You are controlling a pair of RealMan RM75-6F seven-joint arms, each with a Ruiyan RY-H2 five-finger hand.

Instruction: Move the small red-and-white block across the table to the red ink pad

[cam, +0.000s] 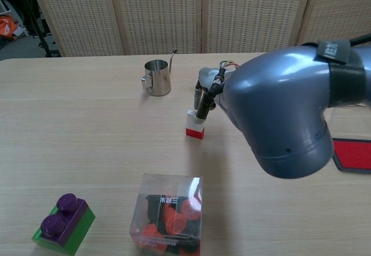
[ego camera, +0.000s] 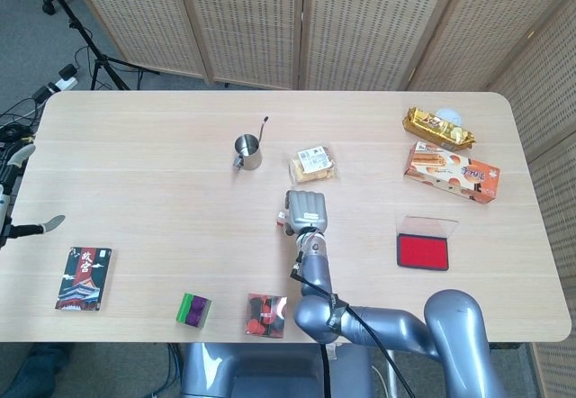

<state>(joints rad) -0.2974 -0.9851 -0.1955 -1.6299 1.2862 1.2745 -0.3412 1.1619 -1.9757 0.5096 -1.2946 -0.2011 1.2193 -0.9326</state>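
**Right hand at the block, mid-worktop**

The right hand (ego camera: pixel 306 210) hung over the small red-and-white block (cam: pixel 195 124), which stood upright on the worktop (ego camera: pixel 162 191) near its middle. Its fingers (cam: pixel 202 102) reached down to the block's top; whether they gripped it could not be told. The red ink pad (ego camera: pixel 423 250) lay well apart, toward the right edge. The left hand was at the far left edge.

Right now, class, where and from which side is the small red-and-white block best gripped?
Probably by the white upper half of the small red-and-white block, from above: it stands upright on its red base, sides free, with the right hand poised over it.
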